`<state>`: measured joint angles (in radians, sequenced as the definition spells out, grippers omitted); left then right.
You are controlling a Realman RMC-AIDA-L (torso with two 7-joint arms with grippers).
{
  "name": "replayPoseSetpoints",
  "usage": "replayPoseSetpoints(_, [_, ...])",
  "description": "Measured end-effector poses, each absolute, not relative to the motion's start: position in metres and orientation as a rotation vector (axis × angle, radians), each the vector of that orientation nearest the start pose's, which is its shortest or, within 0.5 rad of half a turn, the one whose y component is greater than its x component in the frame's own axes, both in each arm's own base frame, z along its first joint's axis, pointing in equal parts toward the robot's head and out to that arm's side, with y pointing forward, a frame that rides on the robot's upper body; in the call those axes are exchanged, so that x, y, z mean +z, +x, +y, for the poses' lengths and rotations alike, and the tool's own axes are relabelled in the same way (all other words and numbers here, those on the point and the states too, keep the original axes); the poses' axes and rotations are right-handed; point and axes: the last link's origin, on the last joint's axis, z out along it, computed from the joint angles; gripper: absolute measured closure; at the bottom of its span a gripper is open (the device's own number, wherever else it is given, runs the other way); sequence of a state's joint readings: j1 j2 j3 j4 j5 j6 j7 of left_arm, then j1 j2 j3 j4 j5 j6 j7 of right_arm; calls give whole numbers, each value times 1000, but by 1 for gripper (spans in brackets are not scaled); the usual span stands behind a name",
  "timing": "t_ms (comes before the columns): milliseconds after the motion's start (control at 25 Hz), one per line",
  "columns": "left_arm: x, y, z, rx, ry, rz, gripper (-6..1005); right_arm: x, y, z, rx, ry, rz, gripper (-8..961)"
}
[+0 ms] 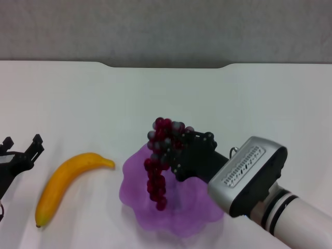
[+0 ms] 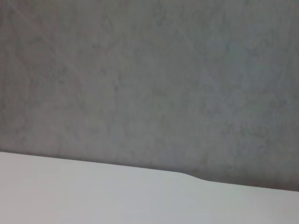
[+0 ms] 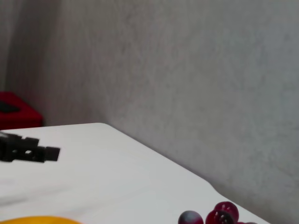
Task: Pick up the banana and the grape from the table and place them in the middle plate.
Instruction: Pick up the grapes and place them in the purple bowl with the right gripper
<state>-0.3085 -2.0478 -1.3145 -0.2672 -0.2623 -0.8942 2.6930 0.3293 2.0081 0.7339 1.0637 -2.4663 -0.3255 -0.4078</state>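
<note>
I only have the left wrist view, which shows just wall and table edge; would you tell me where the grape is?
Observer: The right claw holds the grape, hanging above the middle plate.
Operator: Thank you. And the banana?
Observer: The banana lies on the table, apart from the plate, on its left.
Operator: Where is my left claw?
Observer: The left claw is open beside the banana, not touching it.

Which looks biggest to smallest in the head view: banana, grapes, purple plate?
1. Purple plate, the largest.
2. Banana and grapes: too close to rank; the grapes hang nearer the camera, held in the right tool.
</note>
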Motion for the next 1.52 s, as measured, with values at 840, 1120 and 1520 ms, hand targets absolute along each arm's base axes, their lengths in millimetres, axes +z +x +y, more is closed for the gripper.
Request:
replayPoseSetpoints(840, [-14,-372,315,-638,-1611,-879,201,-136,204,296,399,-2309,216,651])
replayPoseSetpoints(1120, [-14,-372,315,-635,-1611,-880,201,-132,218,297,384,-2276,217,622])
replayPoseSetpoints(1520, [-14,-372,315,-636,-1610,-882,201,-123,222,298,483,-2203,193,582])
